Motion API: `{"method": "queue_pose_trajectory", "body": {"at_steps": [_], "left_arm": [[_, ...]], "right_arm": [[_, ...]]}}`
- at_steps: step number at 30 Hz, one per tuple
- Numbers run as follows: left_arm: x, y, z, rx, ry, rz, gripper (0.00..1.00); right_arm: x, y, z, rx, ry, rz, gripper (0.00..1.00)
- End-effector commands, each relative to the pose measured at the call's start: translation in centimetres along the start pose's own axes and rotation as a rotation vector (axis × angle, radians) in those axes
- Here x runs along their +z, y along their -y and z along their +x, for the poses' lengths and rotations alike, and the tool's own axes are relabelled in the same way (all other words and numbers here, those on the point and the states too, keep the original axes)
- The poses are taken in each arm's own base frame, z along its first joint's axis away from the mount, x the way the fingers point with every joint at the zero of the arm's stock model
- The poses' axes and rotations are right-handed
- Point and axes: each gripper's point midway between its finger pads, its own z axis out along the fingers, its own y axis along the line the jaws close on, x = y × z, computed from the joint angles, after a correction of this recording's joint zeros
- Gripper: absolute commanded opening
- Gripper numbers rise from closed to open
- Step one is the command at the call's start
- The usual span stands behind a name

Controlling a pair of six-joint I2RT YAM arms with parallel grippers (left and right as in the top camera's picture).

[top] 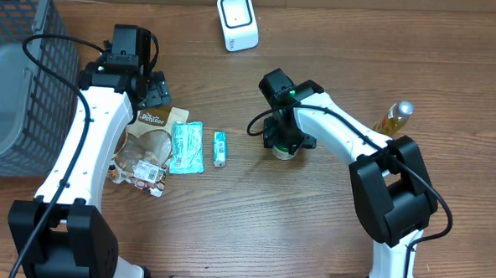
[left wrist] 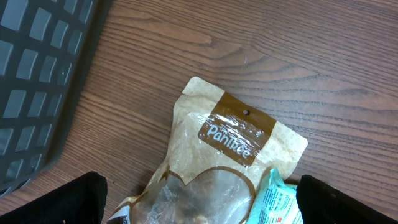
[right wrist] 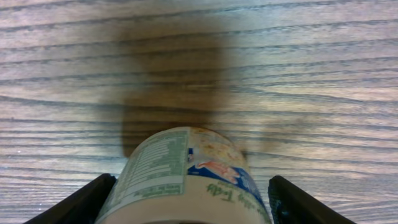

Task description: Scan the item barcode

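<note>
Here our right gripper point(right wrist: 191, 183) straddles the cup point(right wrist: 180, 162); we cannot tell if it clamps. Left of the cup, our left gripper point(left wrist: 200, 186) hangs spread above the pouch point(left wrist: 230, 134).

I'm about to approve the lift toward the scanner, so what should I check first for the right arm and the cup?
1. Cup sits between the right tool's fingers: ok.
2. Firm grip on the cup: cannot tell; contact on either side is unclear.
3. Scanner upright, with bare table between it and the cup: ok.
4. Left tool open, holding nothing, above the snack bag: ok.
5. Barcode located on the cup: cannot tell; only a nutrition panel shows.
6. Bottle stands apart from the cup: ok.
</note>
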Motion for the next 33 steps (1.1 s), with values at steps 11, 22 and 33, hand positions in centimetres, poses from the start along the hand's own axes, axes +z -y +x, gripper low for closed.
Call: {"method": "queue_pose_trajectory", "body": {"at_steps": [11,22,33], "left_arm": [[0.2,0.2,0.0,0.010,0.001,-0.010,1.00],[0.2,0.2,0.0,0.010,0.001,-0.010,1.00],[0.2,0.2,0.0,0.010,0.002,-0.009,1.00]], "right_arm": [[-1.9,0.4,-1.2,-0.058,0.000,-0.004,0.70],[-1.9,-0.5,-1.1,0.138,-0.015,-0.051,0.52],[-1.9,-1.6,-1.6,0.028,0.002,-0.108,0.80]]}}
